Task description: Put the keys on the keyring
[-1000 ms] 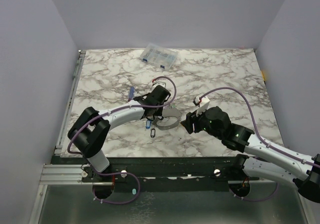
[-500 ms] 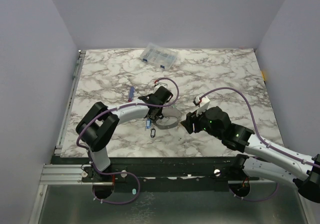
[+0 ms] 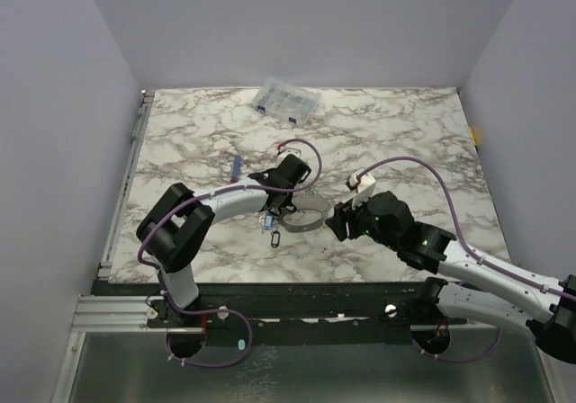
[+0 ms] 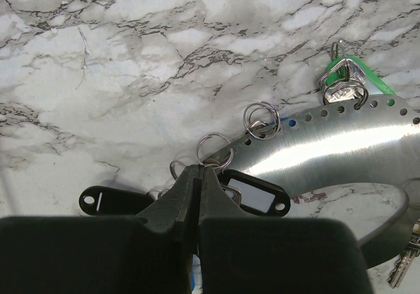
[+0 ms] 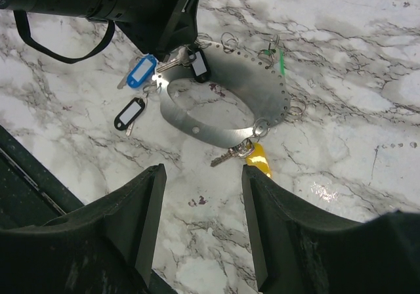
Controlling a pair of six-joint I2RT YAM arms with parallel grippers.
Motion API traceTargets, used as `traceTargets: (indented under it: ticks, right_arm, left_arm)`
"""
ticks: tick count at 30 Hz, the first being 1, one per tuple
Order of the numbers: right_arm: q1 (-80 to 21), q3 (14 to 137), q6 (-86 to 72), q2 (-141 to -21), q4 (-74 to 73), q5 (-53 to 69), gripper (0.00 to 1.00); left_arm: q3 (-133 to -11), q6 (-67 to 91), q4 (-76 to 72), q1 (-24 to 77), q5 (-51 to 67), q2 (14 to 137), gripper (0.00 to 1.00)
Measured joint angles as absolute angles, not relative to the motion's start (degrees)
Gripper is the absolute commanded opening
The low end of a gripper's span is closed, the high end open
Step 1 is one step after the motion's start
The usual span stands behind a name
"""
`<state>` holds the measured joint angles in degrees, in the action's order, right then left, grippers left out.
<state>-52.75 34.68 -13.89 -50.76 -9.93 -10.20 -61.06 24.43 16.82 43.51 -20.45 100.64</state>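
A slim screwdriver [image 3: 236,167] lies on the marble table [image 3: 405,133], well apart from the jaws of the left gripper [image 4: 197,170]. That gripper sits low over the marble with its jaws pressed tight together and no gap between them. Their tips touch the near edge of a small split ring [image 4: 214,148]. Whether the ring is actually pinched cannot be told.

To the left of these jaws a black-tagged key [image 4: 108,200] lies on the marble, with a blue-tagged key [image 5: 139,71] close by. Just right of the tips lies a second black-tagged key [image 4: 252,195].

The keyring [image 4: 328,146] is a broad brushed-metal hoop with a row of holes along its edge. It lies flat on the table, starting directly ahead of the closed jaws and sweeping away to their right. A green-tagged key [image 4: 354,71] sits at its far edge, ahead and right of the jaws. A clear box [image 3: 285,100] stands far beyond.

The right gripper [image 5: 203,222] hovers with its jaws apart and nothing between them. The keyring lies ahead of the opening, not touching it. A yellow-tagged key [image 5: 260,159] is at the hoop's edge nearest these jaws.
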Motion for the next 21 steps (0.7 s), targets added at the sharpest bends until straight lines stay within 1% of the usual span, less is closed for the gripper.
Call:
traceTargets:
  ticks: [11, 20, 21]
  right_arm:
    - [-52.75, 35.40, -13.45, -52.10, -9.91, -10.20, 0.59]
    - [-52.75, 36.51, -13.45, -52.40, -9.91, -10.20, 0.59]
    - [-52.75, 36.51, -13.45, -52.40, -9.91, -10.20, 0.59]
  left_arm:
    - [-61.52, 23.79, 18.94, 43.51, -20.25, 97.78, 0.00]
    - [-67.16, 21.37, 19.40, 42.00, -20.23, 96.25, 0.00]
    - [-68.05, 20.93, 19.46, 41.47, -20.21, 96.75, 0.05]
